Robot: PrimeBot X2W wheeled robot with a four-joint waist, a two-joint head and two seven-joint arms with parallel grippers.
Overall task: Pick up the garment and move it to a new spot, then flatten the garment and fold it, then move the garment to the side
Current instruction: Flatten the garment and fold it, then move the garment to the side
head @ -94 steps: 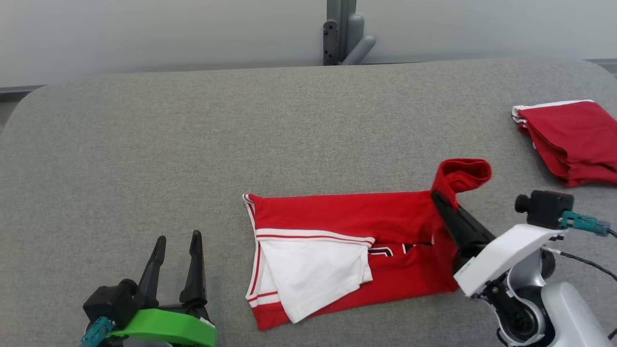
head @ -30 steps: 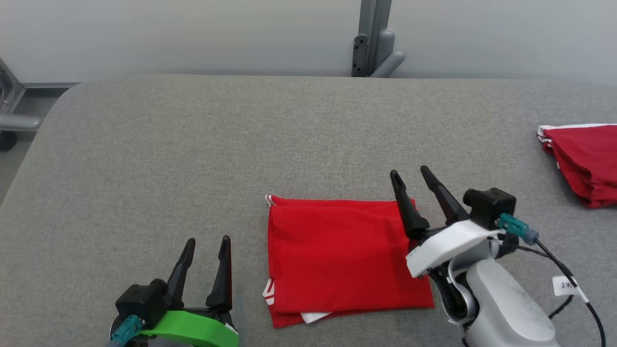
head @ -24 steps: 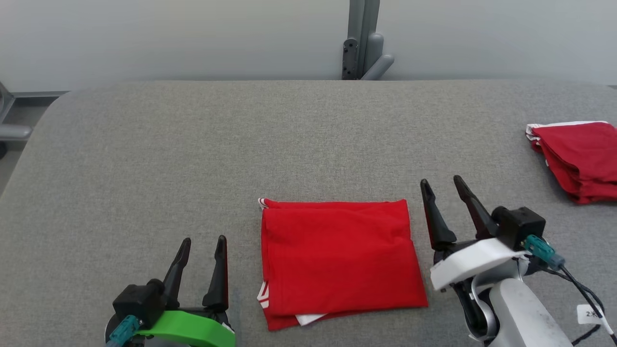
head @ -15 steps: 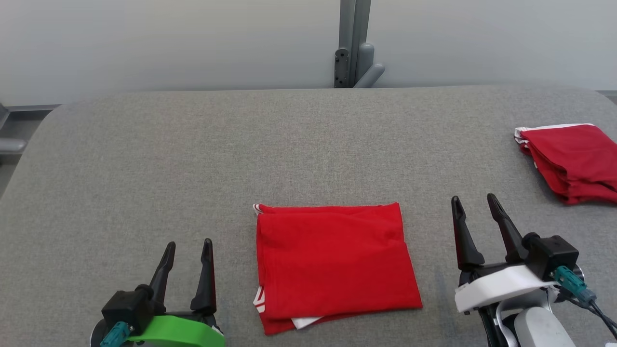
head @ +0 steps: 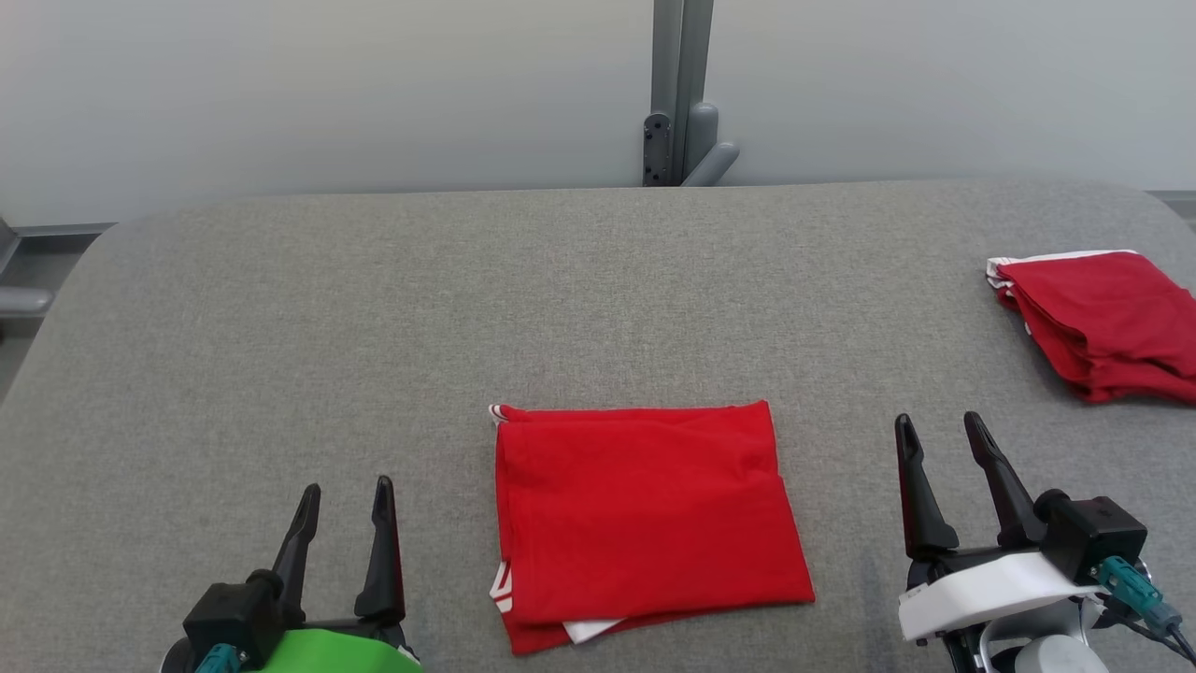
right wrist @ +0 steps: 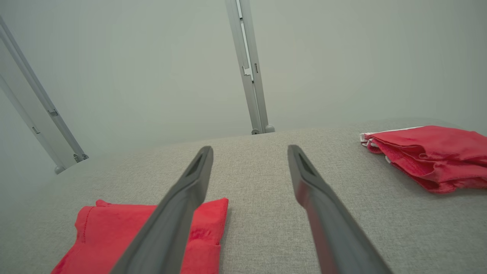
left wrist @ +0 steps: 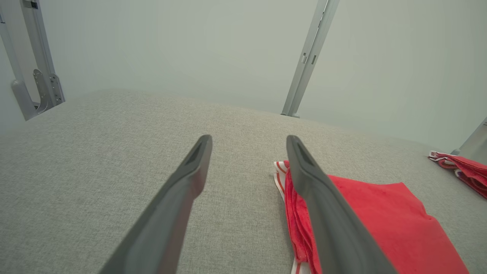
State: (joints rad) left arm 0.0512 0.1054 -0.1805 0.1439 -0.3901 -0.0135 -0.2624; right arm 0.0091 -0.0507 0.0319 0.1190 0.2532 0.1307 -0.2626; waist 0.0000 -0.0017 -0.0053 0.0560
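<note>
The red garment (head: 645,519) lies folded into a neat rectangle on the grey table (head: 374,327), with white trim peeking out at its left and bottom edges. It also appears to the right of the fingers in the left wrist view as the garment (left wrist: 380,213), and at the lower left of the right wrist view as the garment (right wrist: 114,236). My left gripper (head: 346,495) rests open to its left, apart from the cloth. On the other side my right gripper (head: 939,430) stands open, also clear of it. Nothing is between either pair of fingers.
A second folded red garment (head: 1103,322) lies at the table's far right edge, seen too in the right wrist view (right wrist: 430,156). A grey metal post (head: 680,93) rises behind the table's back edge. The table's corners are rounded.
The right gripper folded the raised part of the garment over, let go and drew back to the right and toward me. The head camera shifted. The left gripper stayed open.
</note>
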